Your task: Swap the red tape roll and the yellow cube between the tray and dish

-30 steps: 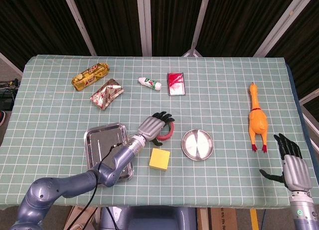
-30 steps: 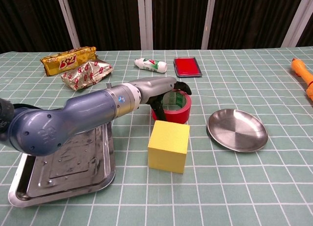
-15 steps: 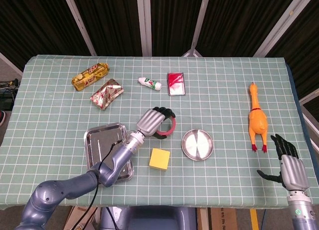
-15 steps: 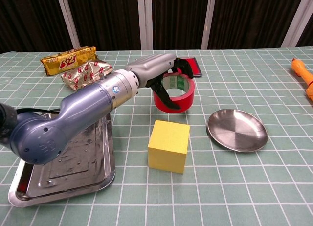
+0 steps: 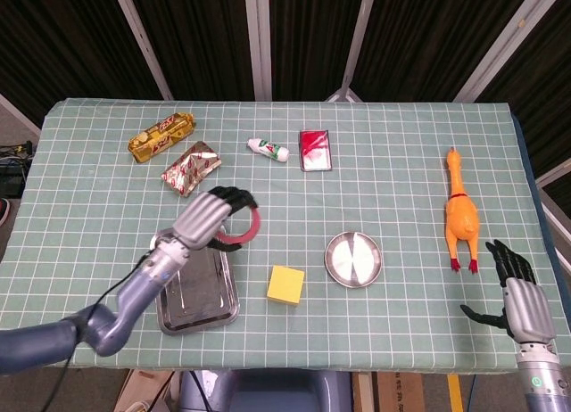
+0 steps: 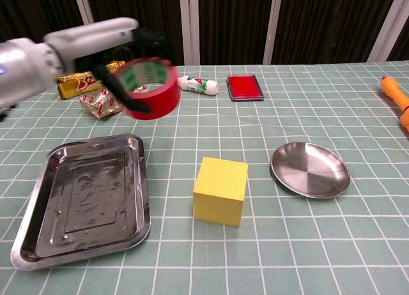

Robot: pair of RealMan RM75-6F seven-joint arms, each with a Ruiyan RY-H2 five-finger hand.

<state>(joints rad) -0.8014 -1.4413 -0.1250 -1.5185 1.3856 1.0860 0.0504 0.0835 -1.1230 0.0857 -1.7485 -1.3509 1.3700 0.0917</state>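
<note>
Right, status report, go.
Left hand holds red tape roll aloft near tray. Right hand open, idle. Yellow cube on table between tray and dish.

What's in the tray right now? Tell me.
Empty. The tray shows bare metal; the left hand holds the red tape roll in the air above it.

place: looks like a lab / robot test setup, not a home
bench (image 5: 401,162): green grid-lined cloth
backdrop: black curtains (image 5: 71,37) w/ pale bars
props: rubber chicken (image 5: 460,214), snack packs (image 5: 161,135), mixed test bits near me
</note>
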